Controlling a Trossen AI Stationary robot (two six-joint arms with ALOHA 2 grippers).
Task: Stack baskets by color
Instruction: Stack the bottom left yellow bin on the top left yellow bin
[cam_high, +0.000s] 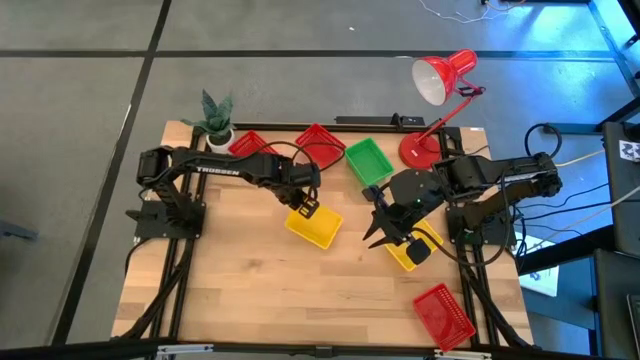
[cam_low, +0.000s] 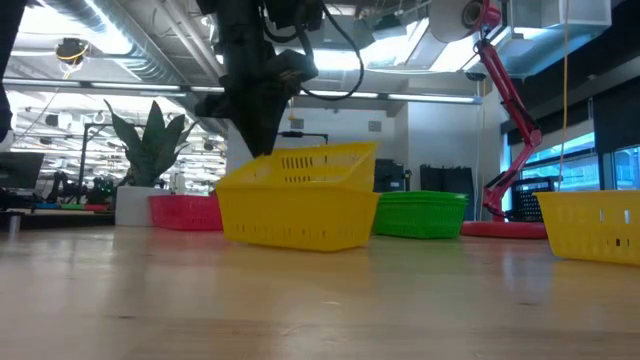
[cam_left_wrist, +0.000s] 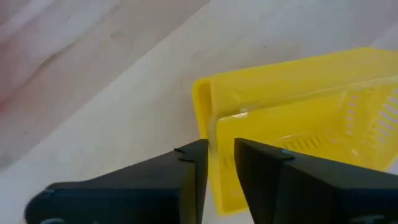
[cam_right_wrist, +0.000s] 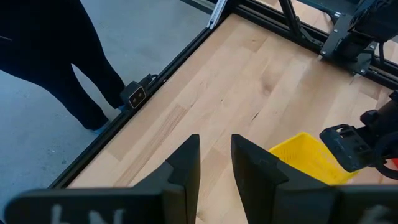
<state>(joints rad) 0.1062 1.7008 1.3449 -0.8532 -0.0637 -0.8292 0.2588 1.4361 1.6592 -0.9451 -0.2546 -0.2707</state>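
Observation:
Two yellow baskets sit mid-table, one tilted inside the other: the upper basket (cam_low: 305, 165) rests in the lower basket (cam_low: 295, 218). My left gripper (cam_high: 305, 203) points down over their far-left end, open, with the upper basket's end wall (cam_left_wrist: 214, 146) between its fingers (cam_left_wrist: 249, 168). My right gripper (cam_high: 380, 232) hangs open above the table to their right, with nothing between its fingers. A third yellow basket (cam_high: 412, 250) lies partly under the right arm. Two red baskets (cam_high: 252, 145) (cam_high: 320, 143) and a green basket (cam_high: 367, 160) stand along the far edge. Another red basket (cam_high: 443, 315) lies near the front right corner.
A potted plant (cam_high: 215, 120) stands at the far left corner and a red desk lamp (cam_high: 440, 85) at the far right. A person's dark legs (cam_right_wrist: 56, 56) show beyond the table's edge in the right wrist view. Bare wood lies along the table's near side.

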